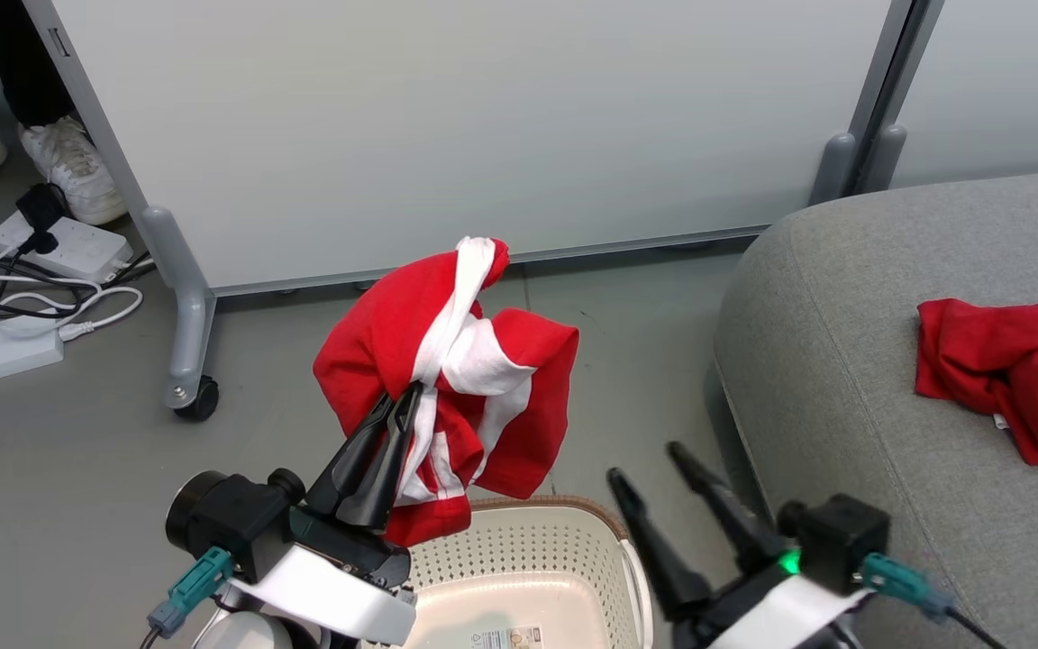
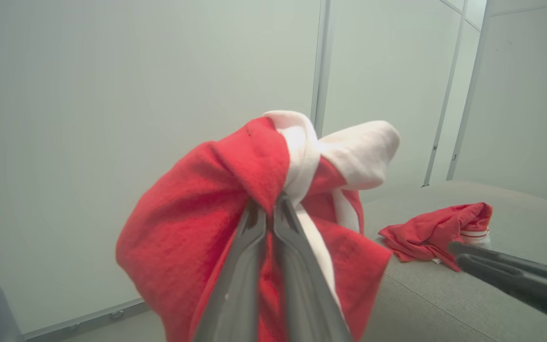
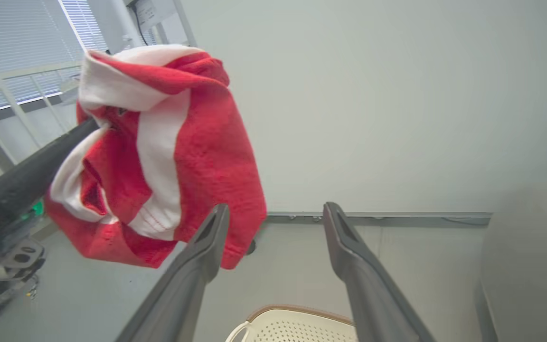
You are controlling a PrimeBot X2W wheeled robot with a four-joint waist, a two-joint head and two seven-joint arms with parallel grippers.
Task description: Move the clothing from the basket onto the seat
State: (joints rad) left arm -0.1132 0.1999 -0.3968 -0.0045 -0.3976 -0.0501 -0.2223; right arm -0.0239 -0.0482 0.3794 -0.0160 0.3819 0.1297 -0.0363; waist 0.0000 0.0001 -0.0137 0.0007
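Head view: your left gripper (image 1: 402, 394) pinches a garment (image 1: 366, 333) above the basket (image 1: 528, 550), whose front is cut off; your right gripper (image 1: 645, 461) gapes, empty.
Left wrist: fabric buries the fingertips; a second garment (image 2: 437, 230) lies on the seat (image 2: 444, 294).
Right wrist: the basket is cut off below.

Basket (image 1: 528, 545) is down on the floor (image 1: 77, 469), with one garment (image 1: 447, 361) hanging above its far rim off the left gripper (image 1: 402, 394). The seat (image 1: 843, 361) is off to the robot's right with a second garment (image 1: 1015, 379) lying on it. The partition panel (image 1: 447, 126) stands behind everything, and the power strips (image 1: 59, 245) are far left.
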